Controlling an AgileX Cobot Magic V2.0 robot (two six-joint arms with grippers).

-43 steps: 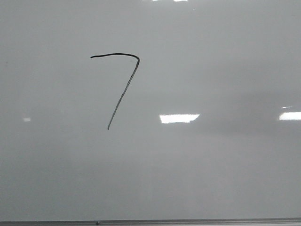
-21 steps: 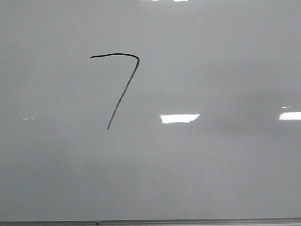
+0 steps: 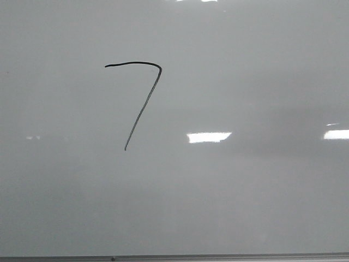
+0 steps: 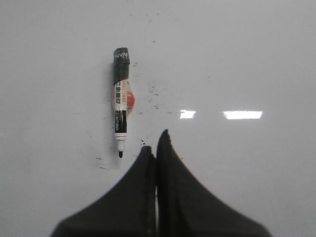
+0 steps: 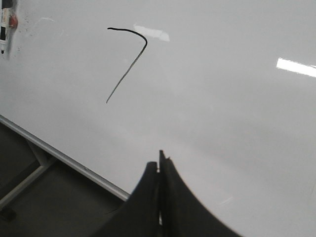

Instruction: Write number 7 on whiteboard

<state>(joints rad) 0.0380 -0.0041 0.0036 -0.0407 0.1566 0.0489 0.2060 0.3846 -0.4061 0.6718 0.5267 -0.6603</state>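
Both claws, left (image 4: 156,148) and right (image 5: 159,165), pinched together empty; your thin black marker-drawn 7 (image 3: 143,103) sits on the glossy pale whiteboard (image 3: 245,191).

One whiteboard (image 3: 262,196), one drawn number 7 (image 3: 143,103), one marker (image 4: 120,103), and two end effectors: left end effector (image 4: 156,148), right end effector (image 5: 159,165).

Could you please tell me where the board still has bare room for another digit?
The whiteboard is bare right of the number 7, out to the edge of the front view, and below its downstroke down to the lower frame. The left wrist view shows a marker against the board with ink specks around it, so that patch is crowded.
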